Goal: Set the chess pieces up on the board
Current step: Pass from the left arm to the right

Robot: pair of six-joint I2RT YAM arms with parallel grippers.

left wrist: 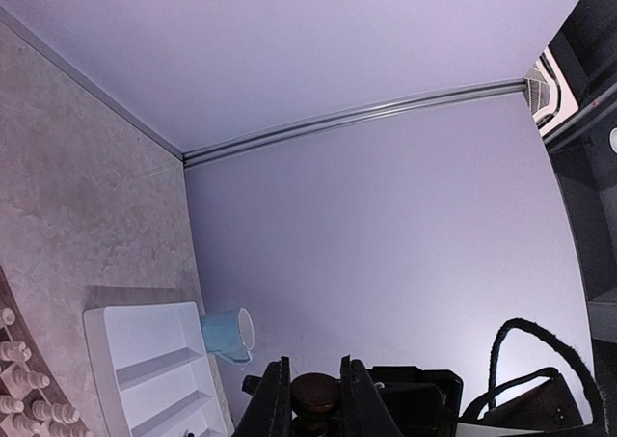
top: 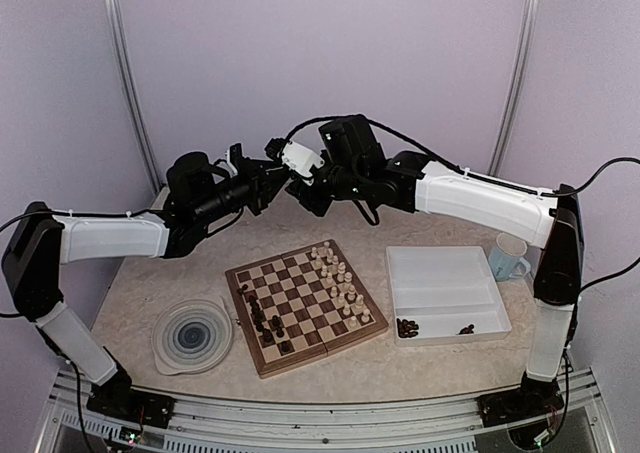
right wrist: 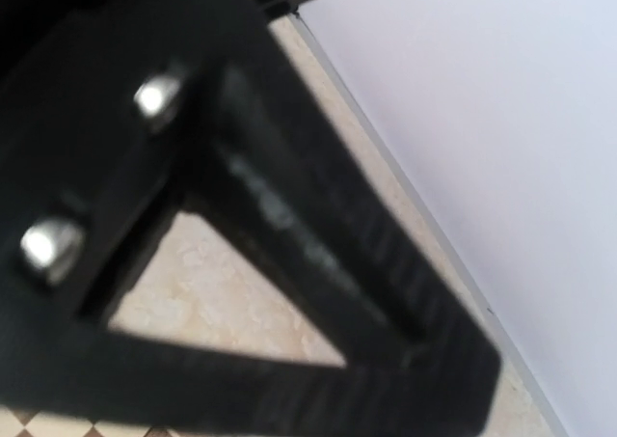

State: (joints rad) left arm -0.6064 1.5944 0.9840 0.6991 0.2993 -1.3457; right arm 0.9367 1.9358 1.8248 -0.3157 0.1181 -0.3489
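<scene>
Marbled beige table [top: 130,308], lilac walls [top: 320,53]; left gripper [left wrist: 314,379] pinches a dark piece [left wrist: 316,393], right gripper [top: 292,176] unreadable.

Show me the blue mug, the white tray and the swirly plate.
blue mug [top: 507,258]: top view, its body.
white tray [top: 440,273]: top view, bare far compartment.
swirly plate [top: 157,335]: top view, left rim.

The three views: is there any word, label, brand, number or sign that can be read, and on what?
None. The board, the white tray, the blue mug, the plate and the dark piece in the left pincer bear no readable text; the right wrist view is too blurred.
</scene>
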